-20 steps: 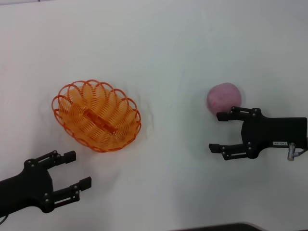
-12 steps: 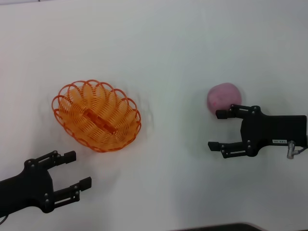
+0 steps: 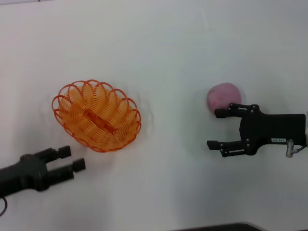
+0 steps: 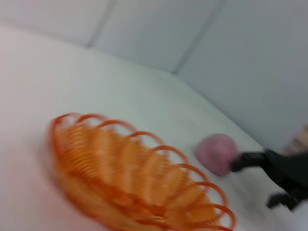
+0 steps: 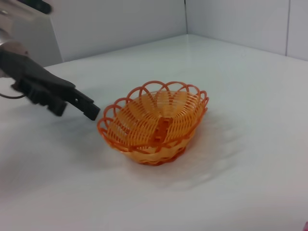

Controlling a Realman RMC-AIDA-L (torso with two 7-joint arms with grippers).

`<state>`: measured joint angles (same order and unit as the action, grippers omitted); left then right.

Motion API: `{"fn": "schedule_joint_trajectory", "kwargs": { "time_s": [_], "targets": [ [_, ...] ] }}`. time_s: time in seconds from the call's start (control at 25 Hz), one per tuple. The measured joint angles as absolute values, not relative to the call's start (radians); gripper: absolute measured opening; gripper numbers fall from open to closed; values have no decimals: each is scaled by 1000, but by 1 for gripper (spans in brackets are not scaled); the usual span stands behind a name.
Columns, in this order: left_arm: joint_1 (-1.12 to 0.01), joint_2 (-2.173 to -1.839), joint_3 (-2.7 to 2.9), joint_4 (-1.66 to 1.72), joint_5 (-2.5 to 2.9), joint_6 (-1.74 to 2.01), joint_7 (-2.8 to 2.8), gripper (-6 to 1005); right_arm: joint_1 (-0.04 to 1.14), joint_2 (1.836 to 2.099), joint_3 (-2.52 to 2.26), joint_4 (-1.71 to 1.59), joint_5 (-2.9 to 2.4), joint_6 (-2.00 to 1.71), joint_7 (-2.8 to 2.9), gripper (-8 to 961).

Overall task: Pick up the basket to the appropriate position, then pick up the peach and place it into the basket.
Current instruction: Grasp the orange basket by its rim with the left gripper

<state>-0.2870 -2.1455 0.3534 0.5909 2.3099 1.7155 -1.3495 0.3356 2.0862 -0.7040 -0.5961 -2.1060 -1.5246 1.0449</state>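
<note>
Plain white counter [image 3: 159,43], pale walls behind. L claw [image 3: 68,159] sits just short of the basket's near-left rim; vs a moment ago it's rotated and moved in closer, fingers looking less spread but still parted w/ a gap. Basket [image 3: 96,115] hasn't budged, upright, empty, so approach to grasp is starting. Peach [image 3: 224,97] well to the right, unmoved. R claw [image 3: 215,129] wide open, upper finger touching or just beside peach, barely shifted.
</note>
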Motion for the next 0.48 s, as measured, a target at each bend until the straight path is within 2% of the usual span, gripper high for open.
{"fn": "schedule_joint_trajectory", "kwargs": {
  "time_s": [0.48],
  "targets": [
    [-341,-2102,237,588,2314,1631,-1710,758,341,2086,-703,-583,-2106,-1519,1046,930]
  ]
}}
